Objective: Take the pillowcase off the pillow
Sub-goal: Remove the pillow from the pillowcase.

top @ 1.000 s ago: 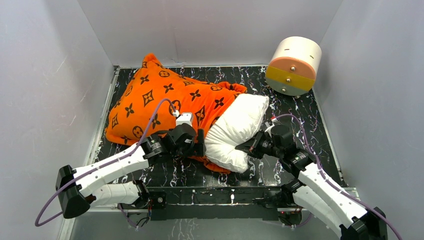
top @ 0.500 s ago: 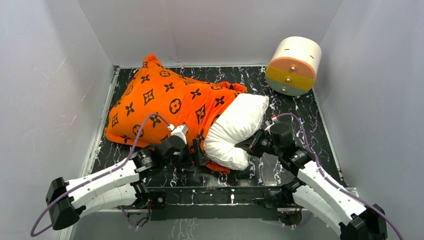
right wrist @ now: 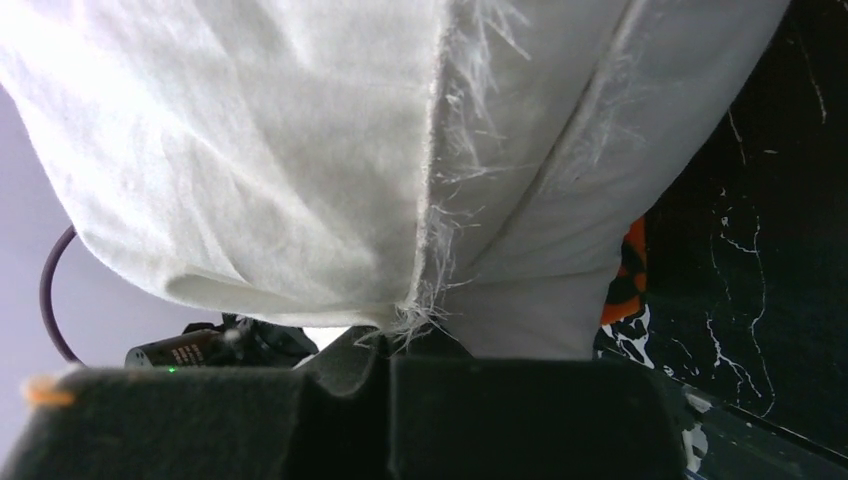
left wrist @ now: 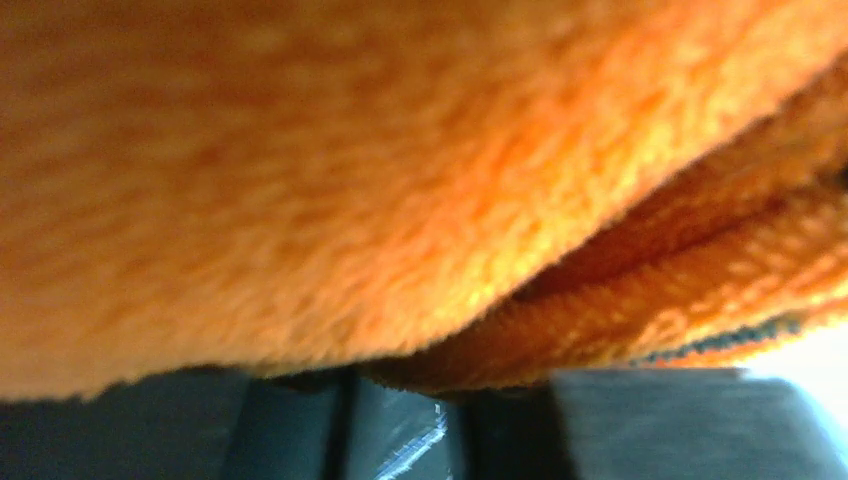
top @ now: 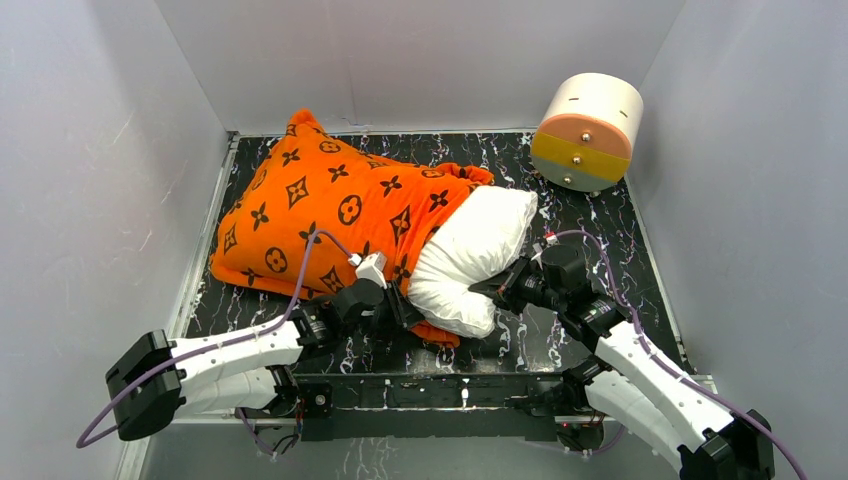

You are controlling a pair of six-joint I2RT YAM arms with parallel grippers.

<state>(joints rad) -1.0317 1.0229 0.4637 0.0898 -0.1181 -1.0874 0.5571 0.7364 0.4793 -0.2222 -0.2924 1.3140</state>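
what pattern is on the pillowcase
The pillowcase is bright orange with black flower and circle motifs; top view shows it best.

top: high, looking down and forward | left wrist: against pillowcase [left wrist: 300, 200] | right wrist: close on pillow [right wrist: 250, 150]

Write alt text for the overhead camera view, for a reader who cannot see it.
A white pillow sticks partly out of an orange monogram pillowcase on a black marbled table. The right gripper pinches the pillow's bare end; the left gripper meets the pillowcase's open edge. A white-and-orange drum sits far right.
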